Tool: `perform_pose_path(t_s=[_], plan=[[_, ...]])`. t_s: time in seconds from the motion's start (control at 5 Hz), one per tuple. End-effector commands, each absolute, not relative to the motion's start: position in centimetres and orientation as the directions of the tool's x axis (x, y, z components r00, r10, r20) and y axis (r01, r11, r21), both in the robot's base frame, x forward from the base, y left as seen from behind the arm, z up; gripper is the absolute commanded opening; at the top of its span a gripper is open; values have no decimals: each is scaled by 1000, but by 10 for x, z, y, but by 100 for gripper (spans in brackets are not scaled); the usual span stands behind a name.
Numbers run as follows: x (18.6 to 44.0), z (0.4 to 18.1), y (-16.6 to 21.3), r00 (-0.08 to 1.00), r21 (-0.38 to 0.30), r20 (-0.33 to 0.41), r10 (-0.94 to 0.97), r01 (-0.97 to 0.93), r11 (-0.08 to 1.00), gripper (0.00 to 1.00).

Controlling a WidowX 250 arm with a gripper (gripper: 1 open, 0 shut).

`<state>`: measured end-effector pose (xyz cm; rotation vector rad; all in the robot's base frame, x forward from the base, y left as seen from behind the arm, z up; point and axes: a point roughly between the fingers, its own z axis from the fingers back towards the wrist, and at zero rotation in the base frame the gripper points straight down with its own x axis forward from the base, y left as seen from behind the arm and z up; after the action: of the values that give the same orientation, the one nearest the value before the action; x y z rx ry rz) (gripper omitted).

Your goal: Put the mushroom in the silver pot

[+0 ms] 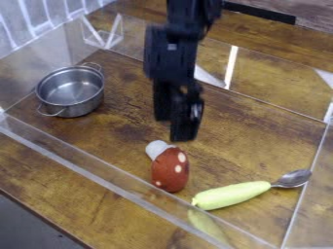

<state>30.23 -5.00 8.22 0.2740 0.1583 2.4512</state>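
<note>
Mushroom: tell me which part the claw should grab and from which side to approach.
Grip the mushroom across its red cap, coming from above. It lies on its side on the wooden table, white stem toward the back left, so the rounded cap is the widest part facing up. The claw hangs open just above and behind it, already pointing down.
</note>
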Motion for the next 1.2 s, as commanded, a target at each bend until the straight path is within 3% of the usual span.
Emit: perform_pose_path(t_s=[0.0,0.2,0.6,1.0], plan=[[300,80,-56,-770,150,79,633,-619,-771,100],[299,69,-52,-774,151,80,629,-614,-775,0],[303,96,-37,-786,125,91,611,-600,-791,0],[312,148,-14,-703,80,118,701,-697,-712,0]])
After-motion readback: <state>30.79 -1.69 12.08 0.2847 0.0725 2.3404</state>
